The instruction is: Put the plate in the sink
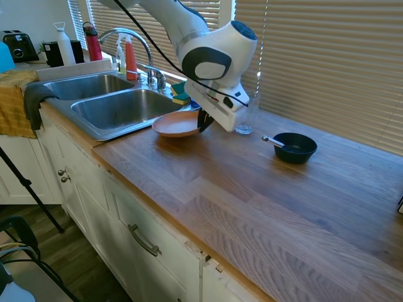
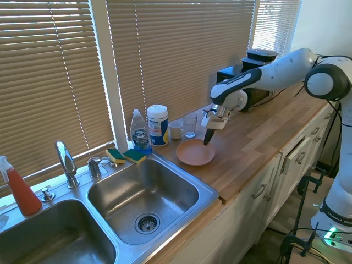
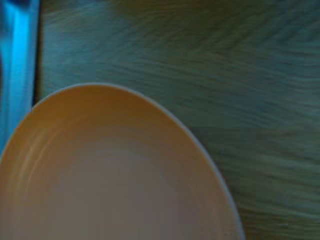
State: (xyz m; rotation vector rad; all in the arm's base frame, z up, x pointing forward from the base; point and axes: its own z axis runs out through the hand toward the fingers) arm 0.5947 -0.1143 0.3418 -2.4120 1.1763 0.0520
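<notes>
The plate (image 1: 175, 124) is a round, shallow, matte salmon-orange thing with a low raised rim, held by the gripper just above the wood-plank countertop (image 1: 252, 195) just beside the sink's right-hand basin. In the first exterior view its left edge looks like it's right at the steel lip of the sink (image 1: 94, 129), maybe a touch over it (hard to call from here). The sink is a stainless double basin, brushed and dull-shiny, with a tall curved chrome faucet (image 2: 66, 162) at the back.

The white arm comes in over the counter and bends down so the gripper (image 2: 207, 138) points nearly straight down at the plate's edge on the side away from the sink. The dark fingers look narrow and close together right on that rim, pinching it. The wrist view is a blurry curve of orange plate over wood grain.

Other stuff around: a small black bowl (image 1: 295, 147) with a spoon further along the counter, a clear glass (image 2: 190, 125), a dish soap bottle (image 2: 139, 132), a white canister (image 2: 157, 125) and green-yellow sponges (image 2: 125, 155) behind the basin.
</notes>
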